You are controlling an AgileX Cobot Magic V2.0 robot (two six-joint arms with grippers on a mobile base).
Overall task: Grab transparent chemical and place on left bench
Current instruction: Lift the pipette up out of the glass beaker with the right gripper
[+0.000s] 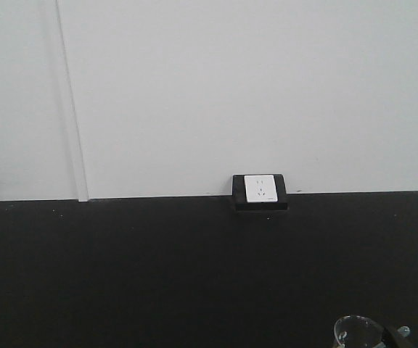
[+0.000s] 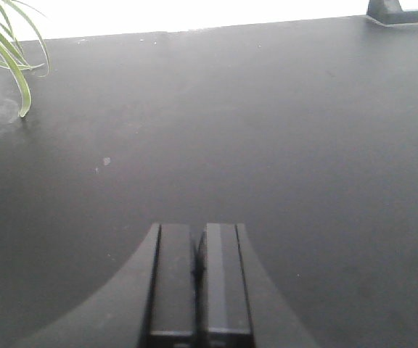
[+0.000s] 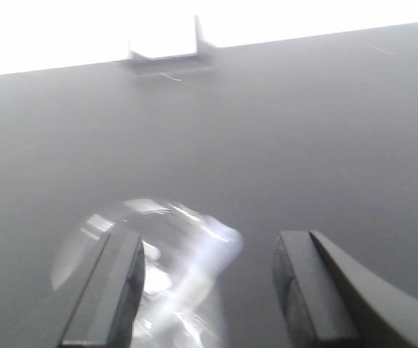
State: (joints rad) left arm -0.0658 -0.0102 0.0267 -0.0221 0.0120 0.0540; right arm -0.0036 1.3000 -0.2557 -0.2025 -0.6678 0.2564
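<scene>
The transparent chemical, a small clear glass beaker (image 1: 358, 332), sits on the black left bench (image 1: 158, 268) at the bottom right of the front view. In the right wrist view the beaker (image 3: 187, 239) is blurred; it lies only partly between the fingers, and partly behind the left finger (image 3: 111, 290). My right gripper (image 3: 209, 243) is open, its jaws wide apart but not yet around the beaker. Its dropper stick cannot be made out. My left gripper (image 2: 198, 228) is shut and empty, well above bare bench (image 2: 267, 130).
A black-framed white wall socket (image 1: 260, 190) stands at the bench's back edge against the white wall; it also shows in the right wrist view (image 3: 169, 54). Green plant leaves (image 2: 6, 43) hang at the far left of the left wrist view.
</scene>
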